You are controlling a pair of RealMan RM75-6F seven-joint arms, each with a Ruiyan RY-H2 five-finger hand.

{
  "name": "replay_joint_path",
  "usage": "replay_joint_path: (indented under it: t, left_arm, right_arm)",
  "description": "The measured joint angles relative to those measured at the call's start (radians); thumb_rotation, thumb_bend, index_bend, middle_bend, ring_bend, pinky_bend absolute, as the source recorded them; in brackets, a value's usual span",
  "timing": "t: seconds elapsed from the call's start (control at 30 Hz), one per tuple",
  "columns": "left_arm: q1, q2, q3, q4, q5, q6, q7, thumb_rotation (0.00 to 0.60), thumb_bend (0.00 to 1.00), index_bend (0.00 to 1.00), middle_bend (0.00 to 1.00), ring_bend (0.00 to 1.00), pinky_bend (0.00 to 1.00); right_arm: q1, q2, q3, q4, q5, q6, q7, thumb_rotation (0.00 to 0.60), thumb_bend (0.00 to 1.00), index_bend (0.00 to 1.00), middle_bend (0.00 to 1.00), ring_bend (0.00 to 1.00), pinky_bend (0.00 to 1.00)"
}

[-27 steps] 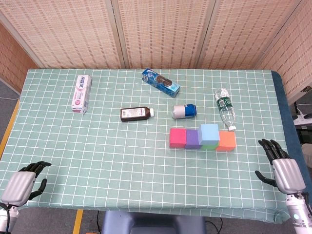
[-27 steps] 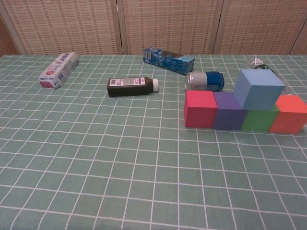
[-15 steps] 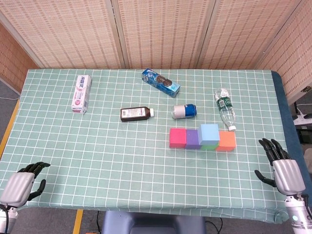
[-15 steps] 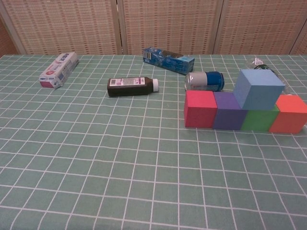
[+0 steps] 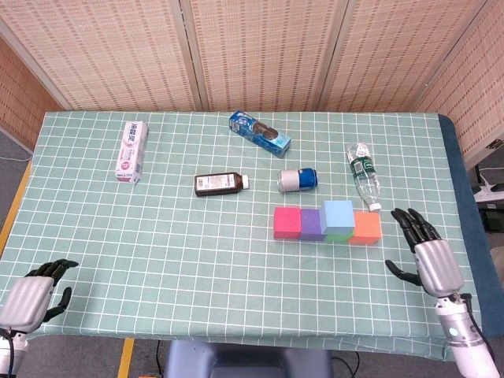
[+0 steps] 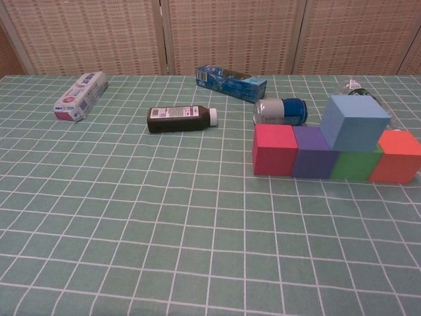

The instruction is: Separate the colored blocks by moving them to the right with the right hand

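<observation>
Table (image 5: 157, 252) under green checked cloth; woven-panel screens (image 5: 260, 47) behind. Coloured blocks (image 5: 327, 224): touching row right of centre, light blue block (image 5: 339, 213) stacked on green. Right hand (image 5: 429, 260): fingers spread, holding nothing, near the orange block (image 5: 367, 227), not touching.

The table (image 5: 157, 260) has a green checked cloth. On it lie a toothpaste box (image 5: 132, 150), brown bottle (image 5: 220, 183), cookie pack (image 5: 260, 133), can (image 5: 297, 179), water bottle (image 5: 363, 174), and a row of blocks (image 5: 327, 224).
</observation>
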State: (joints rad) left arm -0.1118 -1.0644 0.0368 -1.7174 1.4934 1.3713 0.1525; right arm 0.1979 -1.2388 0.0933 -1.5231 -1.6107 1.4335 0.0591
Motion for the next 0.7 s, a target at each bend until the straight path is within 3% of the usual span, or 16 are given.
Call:
replay_joint_path:
  t: [0.3, 0.6, 0.7]
  left_arm:
    - [0.008, 0.010, -0.003, 0.000, 0.001, 0.015, -0.022, 0.600, 0.53, 0.27, 0.26, 0.27, 0.44]
    - [0.007, 0.012, 0.001, -0.002, 0.015, 0.014, -0.021, 0.600, 0.53, 0.27, 0.26, 0.27, 0.44]
    - [0.008, 0.012, 0.001, -0.002, 0.013, 0.014, -0.022, 0.600, 0.53, 0.27, 0.26, 0.27, 0.44]
  right_arm:
    - [0.165, -0.111, 0.067, 0.008, 0.109, -0.220, -0.145, 0.600, 0.11, 0.01, 0.04, 0.00, 0.08]
    - [0.279, -0.230, 0.142, 0.059, 0.269, -0.332, -0.282, 0.600, 0.11, 0.05, 0.04, 0.00, 0.08]
    - [0.299, -0.263, 0.160, 0.079, 0.309, -0.342, -0.304, 0.600, 0.11, 0.13, 0.12, 0.08, 0.15]
